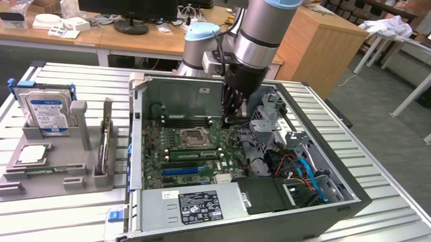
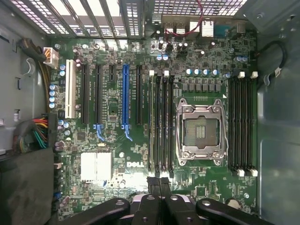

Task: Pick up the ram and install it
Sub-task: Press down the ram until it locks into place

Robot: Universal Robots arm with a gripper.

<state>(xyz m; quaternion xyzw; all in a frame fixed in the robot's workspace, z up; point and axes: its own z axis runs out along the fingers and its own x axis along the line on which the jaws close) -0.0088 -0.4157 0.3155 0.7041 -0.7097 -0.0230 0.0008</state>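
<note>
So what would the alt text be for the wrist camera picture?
The robot's shut hand hangs over a green motherboard in an open computer case, its empty processor socket flanked by black memory slots.

The open computer case (image 1: 350, 196) lies on the table (image 1: 67, 222), the motherboard (image 1: 168, 146) inside it. Beside it, at the exterior view's left, a hard drive (image 1: 46, 113) stands in a holder (image 1: 60, 166). The gripper (image 1: 227, 122) hangs over the motherboard.
</note>
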